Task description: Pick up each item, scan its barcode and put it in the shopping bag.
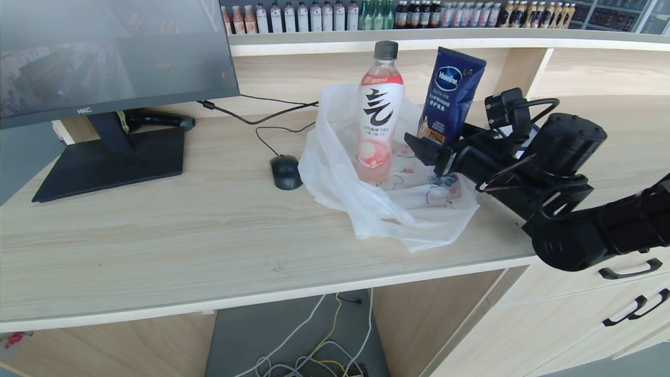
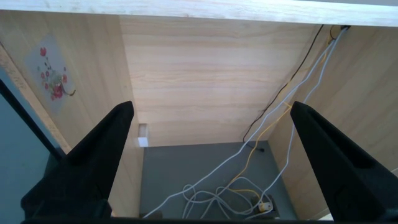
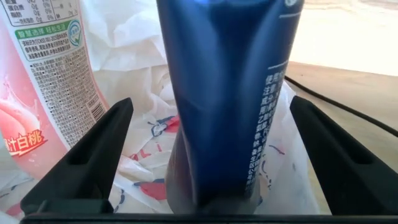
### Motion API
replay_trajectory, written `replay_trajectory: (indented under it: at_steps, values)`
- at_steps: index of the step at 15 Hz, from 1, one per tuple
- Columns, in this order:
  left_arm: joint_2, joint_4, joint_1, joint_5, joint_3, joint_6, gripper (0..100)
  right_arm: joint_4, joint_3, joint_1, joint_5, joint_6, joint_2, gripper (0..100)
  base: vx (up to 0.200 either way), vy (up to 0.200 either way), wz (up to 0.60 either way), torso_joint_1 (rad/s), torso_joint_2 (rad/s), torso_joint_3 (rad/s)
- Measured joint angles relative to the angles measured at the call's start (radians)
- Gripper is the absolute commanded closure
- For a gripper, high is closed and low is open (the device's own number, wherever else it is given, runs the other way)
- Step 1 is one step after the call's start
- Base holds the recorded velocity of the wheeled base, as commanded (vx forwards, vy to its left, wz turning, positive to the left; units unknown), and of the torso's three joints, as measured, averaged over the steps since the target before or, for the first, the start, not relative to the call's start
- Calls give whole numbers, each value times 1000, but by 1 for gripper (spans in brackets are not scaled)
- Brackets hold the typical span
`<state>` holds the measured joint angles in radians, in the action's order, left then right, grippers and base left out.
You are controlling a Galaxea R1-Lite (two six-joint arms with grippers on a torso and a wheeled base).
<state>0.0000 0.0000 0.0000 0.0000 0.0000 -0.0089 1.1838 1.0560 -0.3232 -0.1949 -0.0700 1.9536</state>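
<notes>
Blue tube [image 1: 451, 99] [image 3: 224, 106]: upright, lower end inside the mouth of the white shopping bag [image 1: 387, 209] [image 3: 143, 50], right of centre on the tabletop [image 1: 157, 246].

Right gripper [image 1: 434, 154]: level with the tube's lower part. In the right wrist view its fingers [image 3: 93, 149] stand spread wide, one on each side of the tube, with a gap on both sides. Released, no contact seen.

Pink drink bottle [image 1: 380, 115] [image 3: 46, 81]: upright inside the bag, dark cap on, just beside the tube on the robot's left. The two are apart. Bag plastic is bunched around the bottle's base and spills toward the front edge of the tabletop.

Left gripper [image 2: 211, 112]: below the tabletop, facing the open recess. Fingers [image 2: 99, 155] spread wide, grasping nothing.

Other items: black mouse [image 1: 286, 172] just left of the bag, cord running back and then right, behind the bag. A dark handheld device [image 1: 157, 121] lies behind the monitor stand. Loose cables [image 1: 314, 356] [image 2: 217, 186] lie on the floor in the recess. Drawers with black handles [image 1: 628, 272] at right. A row of bottles [image 1: 398, 14] lines the shelf behind.
</notes>
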Motion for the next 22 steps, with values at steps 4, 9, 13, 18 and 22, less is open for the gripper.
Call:
replay_trajectory:
  at_steps: [4, 9, 13, 18, 22]
  values:
    - [0, 0, 0, 0, 0, 0, 0, 4, -77, 0, 3, -2, -75, 0, 0, 0, 0, 0, 0, 0]
    - [0, 0, 0, 0, 0, 0, 0, 49, -295, 7, 7, -1, -239, 0, 0, 0, 0, 0, 0, 0]
    - [0, 0, 0, 0, 0, 0, 0, 104, -556, 41, 6, 20, -432, 0, 0, 0, 0, 0, 0, 0]
    - [0, 0, 0, 0, 0, 0, 0, 111, -811, 79, 7, 48, -673, 0, 0, 0, 0, 0, 0, 0]
    - [0, 0, 0, 0, 0, 0, 0, 11, -1022, 81, 8, 55, -841, 0, 0, 0, 0, 0, 0, 0]
